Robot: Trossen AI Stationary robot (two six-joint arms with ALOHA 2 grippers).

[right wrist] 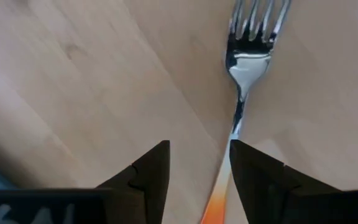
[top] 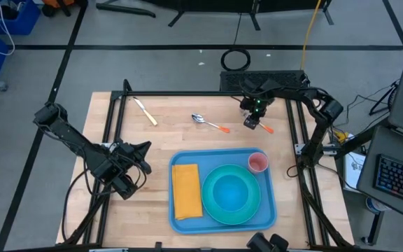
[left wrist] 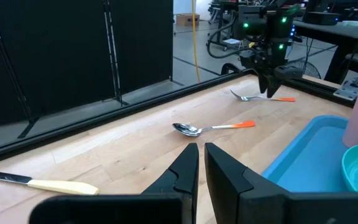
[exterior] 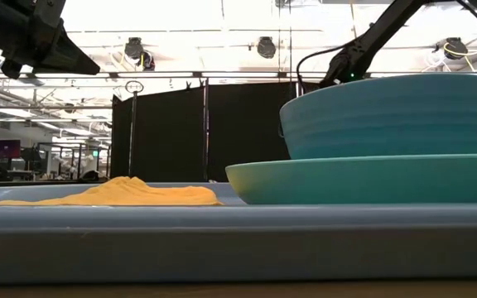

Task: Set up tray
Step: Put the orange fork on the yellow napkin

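Observation:
The blue tray (top: 222, 217) lies at the table's near middle. It carries a yellow napkin (top: 186, 190), a teal plate (top: 219, 210) with a teal bowl (top: 231, 192) on it, and a pink cup (top: 258, 162). A fork (right wrist: 250, 59) with an orange handle (right wrist: 213, 205) lies flat on the wood at the far right. My right gripper (right wrist: 197, 168) points down over it, open, with the handle between its fingers. My left gripper (left wrist: 201, 155) is shut, holds nothing and hovers left of the tray (left wrist: 303, 149). My right gripper stands from above with one finger on either side of the fork's handle (right wrist: 229, 168), which runs along the fingers' gap close to one finger (right wrist: 253, 171). I cannot tell whether that finger touches it. The fork lies flat on the table.
A spoon (top: 205, 121) with an orange handle and a knife (top: 145, 112) with a pale handle lie on the far part of the table. Black frame rails (top: 187, 94) run along the table's edges. Bare wood shows between the cutlery and the tray.

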